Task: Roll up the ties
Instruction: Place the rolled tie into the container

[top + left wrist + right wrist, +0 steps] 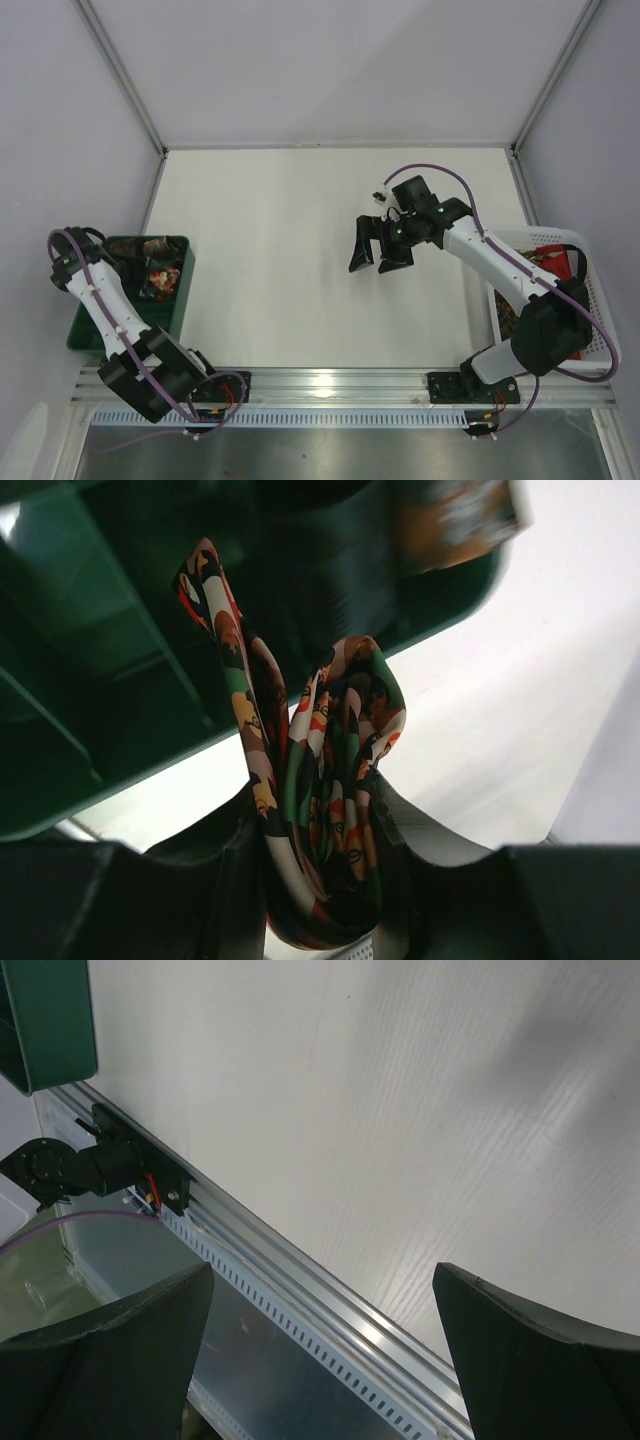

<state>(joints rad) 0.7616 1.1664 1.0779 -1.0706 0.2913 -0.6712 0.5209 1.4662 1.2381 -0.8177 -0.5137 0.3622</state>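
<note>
- Green bin [90, 330] at the table's [300, 250] left edge, the left gripper [320, 880] over it.
- Its jaws clamp a folded floral tie [320, 780], loops sticking up between them.
- Right gripper [380, 255] hangs over mid-table, jaws wide, nothing held.
- White basket [590, 290] at right holds more ties [535, 262].

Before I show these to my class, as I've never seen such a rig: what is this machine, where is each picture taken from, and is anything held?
Two robot arms are bolted at the near edge of a white table. One picture looks down from above; the other two come from cameras on each wrist. The left gripper is closed on a folded patterned tie over a green bin on the left. The right gripper hangs over the bare table, its fingers wide apart and empty. A white basket on the right holds more patterned fabric, too small to make out.
</note>
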